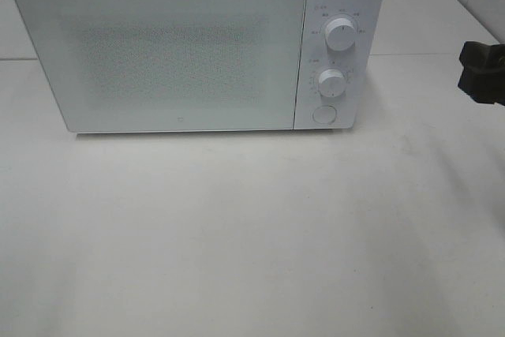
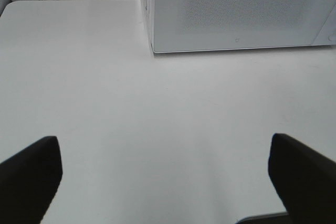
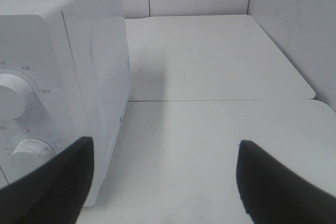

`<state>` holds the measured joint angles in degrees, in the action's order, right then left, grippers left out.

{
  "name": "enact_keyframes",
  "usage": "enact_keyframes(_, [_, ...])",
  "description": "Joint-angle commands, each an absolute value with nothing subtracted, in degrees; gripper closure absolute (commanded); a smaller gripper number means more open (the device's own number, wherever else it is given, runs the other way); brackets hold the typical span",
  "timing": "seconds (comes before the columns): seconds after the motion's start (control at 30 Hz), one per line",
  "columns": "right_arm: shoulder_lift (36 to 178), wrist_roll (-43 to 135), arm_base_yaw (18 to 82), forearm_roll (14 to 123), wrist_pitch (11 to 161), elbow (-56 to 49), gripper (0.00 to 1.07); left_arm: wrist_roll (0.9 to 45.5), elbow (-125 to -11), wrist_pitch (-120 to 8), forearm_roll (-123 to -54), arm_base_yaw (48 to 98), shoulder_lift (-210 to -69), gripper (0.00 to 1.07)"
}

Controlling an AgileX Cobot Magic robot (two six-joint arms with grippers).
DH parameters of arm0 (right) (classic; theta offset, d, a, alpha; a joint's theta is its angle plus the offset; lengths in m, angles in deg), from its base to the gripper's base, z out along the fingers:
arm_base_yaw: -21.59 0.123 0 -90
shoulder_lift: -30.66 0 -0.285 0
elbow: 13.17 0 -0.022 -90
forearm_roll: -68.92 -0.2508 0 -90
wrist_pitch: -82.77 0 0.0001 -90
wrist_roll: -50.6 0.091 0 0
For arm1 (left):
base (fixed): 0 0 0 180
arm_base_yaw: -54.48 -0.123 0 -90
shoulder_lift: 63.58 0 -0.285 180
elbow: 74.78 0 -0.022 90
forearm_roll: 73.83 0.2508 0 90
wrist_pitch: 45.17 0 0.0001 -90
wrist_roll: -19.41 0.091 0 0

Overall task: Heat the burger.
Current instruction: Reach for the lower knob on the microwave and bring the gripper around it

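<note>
The burger is out of view in every frame. A white microwave (image 1: pixel 181 53) stands at the back of the table with its frosted door (image 1: pixel 158 53) shut. My left gripper (image 2: pixel 165 182) is open over bare table in front of the microwave's left corner (image 2: pixel 153 48), nothing between its fingers. My right gripper (image 3: pixel 163 182) is open beside the microwave's right side (image 3: pixel 100 77), level with the dials (image 3: pixel 16 95), and holds nothing. In the exterior high view only a black part of the right arm (image 1: pixel 481 73) shows at the right edge.
Two round dials (image 1: pixel 341 35) and a round button (image 1: pixel 323 114) sit on the microwave's right panel. White table (image 1: pixel 252 234) spreads in front. Walls (image 3: pixel 294 24) rise behind and to the right of the table.
</note>
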<state>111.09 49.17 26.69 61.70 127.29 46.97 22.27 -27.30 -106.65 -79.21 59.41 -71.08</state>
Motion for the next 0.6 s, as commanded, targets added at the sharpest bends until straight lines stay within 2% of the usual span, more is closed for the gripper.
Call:
enact_keyframes(0.03, [112.7,44.07,29.21,56.31,132.1,47.89,0.34,21.87,-27.13,-106.31,-79.21,59.41,-69.76,0.06])
enact_keyframes(0.23, [118.08,34.33,39.58,43.42,137.6,48.23,0.34,21.87,-27.13,-106.31,-79.21,59.41,-69.76,0.06])
enact_keyframes(0.3, [118.83,33.93,41.18,41.3,138.58,48.18,0.33,21.87,-27.13,-106.31,-79.21,59.41,-69.76,0.06])
enact_keyframes(0.33, [120.32,33.53,44.45,37.46,140.87,48.18,0.32,21.87,-27.13,-106.31,-79.21,59.41,-69.76,0.06])
enact_keyframes(0.4, [121.18,33.24,46.05,35.57,142.3,48.18,0.31,21.87,-27.13,-106.31,-79.21,59.41,-69.76,0.06])
enact_keyframes(0.43, [122.78,32.95,48.97,32.25,144.77,48.12,0.28,21.87,-27.13,-106.31,-79.21,59.41,-69.76,0.06])
enact_keyframes(0.47, [122.78,32.95,48.97,32.25,144.77,48.12,0.28,21.87,-27.13,-106.31,-79.21,59.41,-69.76,0.06])
enact_keyframes(0.6, [126.85,32.95,56.08,24.46,149.35,47.66,0.28,21.87,-27.13,-106.31,-79.21,59.41,-69.76,0.06])
